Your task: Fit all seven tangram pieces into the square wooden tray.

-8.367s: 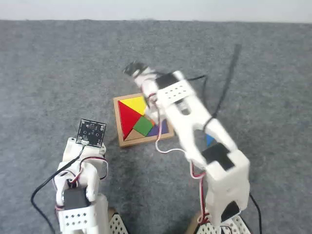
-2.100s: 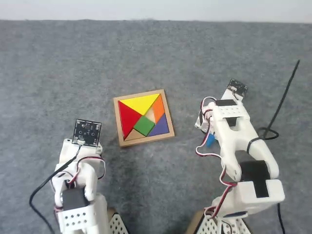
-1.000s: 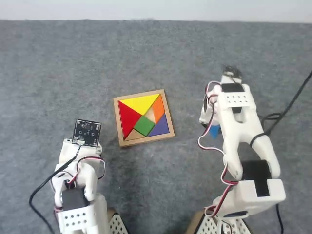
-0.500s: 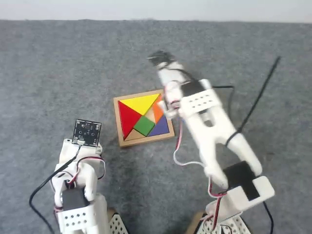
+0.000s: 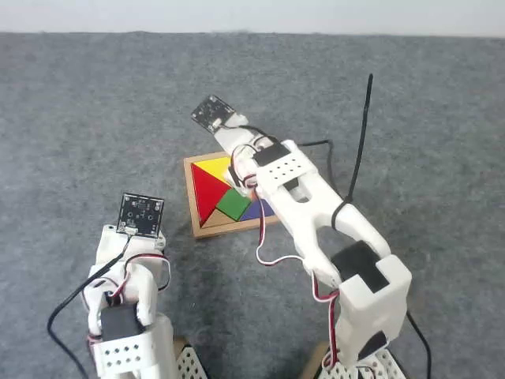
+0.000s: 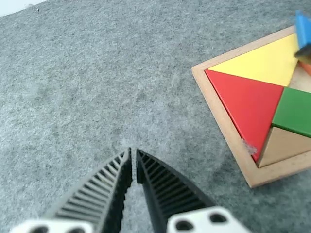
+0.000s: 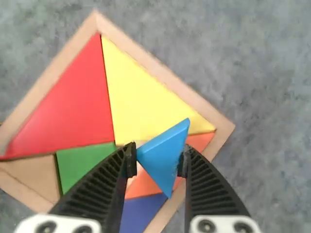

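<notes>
Blue triangle [image 7: 163, 158] hangs over the tray [image 7: 165, 79], clamped in the right gripper [image 7: 156, 162]. One finger bears near a corner of it and the other on a sloping edge. It is tilted, above the place where the yellow triangle [image 7: 141, 92], green square [image 7: 80, 162] and orange piece [image 7: 146, 187] meet.

You should expect it to be light, stiff painted wood. It will not flex or bruise, but its smooth edges give little friction. With the fingers on slanted sides, it may pivot or squirt out if you squeeze harder, so keep the pressure steady.

A hold across two parallel surfaces would be surer, but a triangle offers none along its edges. Your best hold is probably near its middle, not its tips.

The left wrist view shows a pale bare patch [image 6: 300, 83] beside the yellow and green pieces, and that is probably the slot. The fit looks tight, so you will likely need the corners turned to match before lowering. A rigid piece set slightly askew will perch on its neighbours and not drop in. A nudge could also shift the red triangle [image 7: 68, 107] or the whole tray on the worktop [image 6: 97, 73].

The left gripper [image 6: 133, 158] sits low over the worktop, well apart from the tray, with its fingers together and holding nothing.
</notes>
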Available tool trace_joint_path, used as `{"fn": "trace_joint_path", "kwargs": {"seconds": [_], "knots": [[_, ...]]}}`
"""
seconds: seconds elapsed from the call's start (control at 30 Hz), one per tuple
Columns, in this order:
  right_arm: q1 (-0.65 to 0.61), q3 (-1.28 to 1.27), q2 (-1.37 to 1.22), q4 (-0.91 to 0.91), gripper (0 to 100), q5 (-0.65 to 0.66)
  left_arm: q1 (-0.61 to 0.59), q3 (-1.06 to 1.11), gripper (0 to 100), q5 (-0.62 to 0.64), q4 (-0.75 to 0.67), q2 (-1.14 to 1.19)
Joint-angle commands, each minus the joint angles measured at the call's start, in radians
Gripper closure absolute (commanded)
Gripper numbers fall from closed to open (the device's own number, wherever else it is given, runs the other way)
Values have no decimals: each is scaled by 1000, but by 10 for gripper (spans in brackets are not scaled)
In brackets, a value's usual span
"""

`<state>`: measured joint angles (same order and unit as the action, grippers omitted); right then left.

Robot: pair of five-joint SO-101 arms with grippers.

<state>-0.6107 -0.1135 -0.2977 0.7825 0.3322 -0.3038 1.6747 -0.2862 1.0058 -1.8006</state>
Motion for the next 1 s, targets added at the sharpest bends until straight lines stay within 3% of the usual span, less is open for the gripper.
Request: {"fn": "trace_joint_path", "kwargs": {"seconds": [0.0,0.43,0.8,0.97], "knots": [[-27,66,1,-19,914,15,-3,-18,986,0,-26,-21],[-71,98,-28,48,911,9,-6,-18,986,0,-26,-23],[-82,120,-28,110,636,15,-6,-18,986,0,-26,-23],[-79,141,-21,147,623,15,-6,-18,986,0,-26,-23]]}}
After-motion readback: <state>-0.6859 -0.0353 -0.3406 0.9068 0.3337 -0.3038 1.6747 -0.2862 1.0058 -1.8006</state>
